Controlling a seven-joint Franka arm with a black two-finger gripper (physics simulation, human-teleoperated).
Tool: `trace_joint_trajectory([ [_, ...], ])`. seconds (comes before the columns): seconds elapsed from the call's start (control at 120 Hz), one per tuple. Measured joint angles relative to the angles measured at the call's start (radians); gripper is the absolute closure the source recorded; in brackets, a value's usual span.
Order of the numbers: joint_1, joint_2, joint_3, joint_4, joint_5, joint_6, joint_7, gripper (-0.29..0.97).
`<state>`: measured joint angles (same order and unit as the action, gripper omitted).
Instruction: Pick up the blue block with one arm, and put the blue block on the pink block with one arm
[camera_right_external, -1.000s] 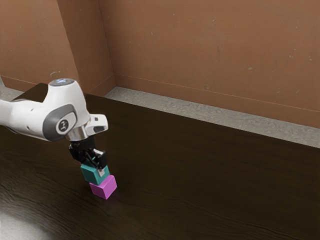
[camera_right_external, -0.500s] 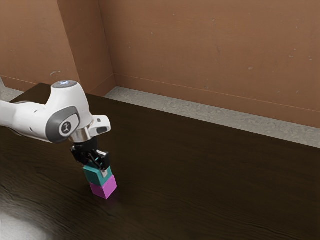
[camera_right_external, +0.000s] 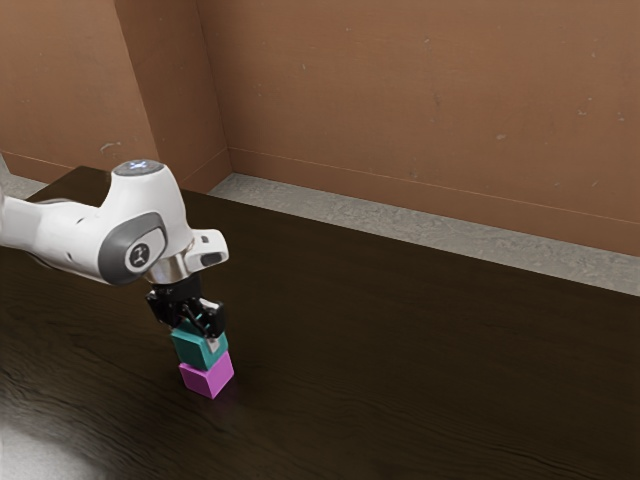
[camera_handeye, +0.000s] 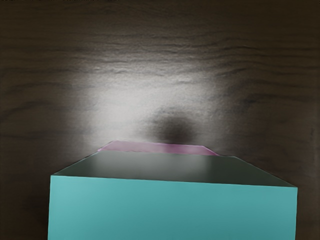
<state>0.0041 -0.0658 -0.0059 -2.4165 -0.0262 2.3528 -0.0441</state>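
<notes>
Closely, jaws pinch the blue block (camera_right_external: 198, 350) seated on the pink block (camera_right_external: 207, 377).

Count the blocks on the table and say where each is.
2. The blue block sits on top of the pink block, held in the gripper. The pink block rests on the dark table, toward the exterior view's lower left. No others seem hidden.

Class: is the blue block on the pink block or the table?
On the pink block: the blue block sits stacked atop it, held in the gripper.
</notes>
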Motion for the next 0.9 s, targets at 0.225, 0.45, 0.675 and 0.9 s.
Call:
trace_joint_trajectory([
  [0.225,0.003,-0.013,0.0,-0.008,-0.003,0.001,-0.002,0.38],
  [0.45,0.003,-0.017,0.0,-0.011,-0.004,0.002,-0.005,0.39],
  [0.675,0.007,-0.015,0.001,-0.011,-0.004,0.003,-0.007,0.38],
  [0.9,0.004,-0.014,-0.002,-0.015,-0.017,0.023,0.005,0.19],
])
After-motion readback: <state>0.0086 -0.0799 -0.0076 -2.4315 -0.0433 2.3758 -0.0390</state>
